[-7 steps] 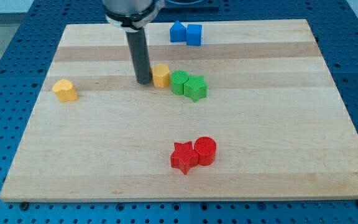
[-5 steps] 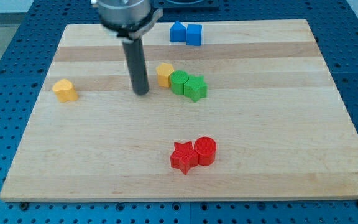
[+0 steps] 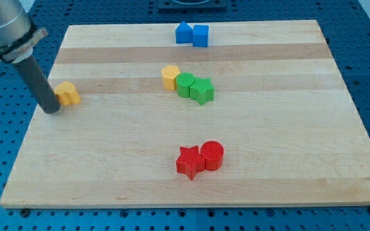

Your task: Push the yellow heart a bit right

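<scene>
The yellow heart (image 3: 68, 94) lies on the wooden board (image 3: 108, 160) near its left edge. My tip (image 3: 51, 110) stands just to the left of the heart and slightly below it, touching or nearly touching its left side. The dark rod rises from the tip toward the view's top left.
A yellow hexagon-like block (image 3: 169, 77) sits mid-board, touching a green cylinder (image 3: 185, 85), with a green star (image 3: 202, 90) on the cylinder's far side. Two blue blocks (image 3: 192, 33) stand at the top edge. A red star (image 3: 189, 162) and a red cylinder (image 3: 212, 154) sit at lower centre.
My tip has moved from beside the yellow hexagon-like block leftward across the board to the yellow heart's left side. The hexagon-like block has moved slightly right; no other block has visibly moved.
</scene>
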`<state>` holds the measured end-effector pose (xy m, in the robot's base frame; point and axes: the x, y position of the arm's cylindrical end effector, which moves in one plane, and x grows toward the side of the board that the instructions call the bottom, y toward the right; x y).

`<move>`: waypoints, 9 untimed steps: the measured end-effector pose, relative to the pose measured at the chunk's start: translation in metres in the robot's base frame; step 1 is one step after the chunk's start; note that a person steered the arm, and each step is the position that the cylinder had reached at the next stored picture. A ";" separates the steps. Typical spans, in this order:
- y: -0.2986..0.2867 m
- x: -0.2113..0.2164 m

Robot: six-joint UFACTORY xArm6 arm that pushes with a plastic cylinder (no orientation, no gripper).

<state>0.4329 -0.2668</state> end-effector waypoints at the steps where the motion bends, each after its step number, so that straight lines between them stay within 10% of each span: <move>1: 0.019 -0.012; 5: -0.035 -0.042; 9: 0.078 -0.045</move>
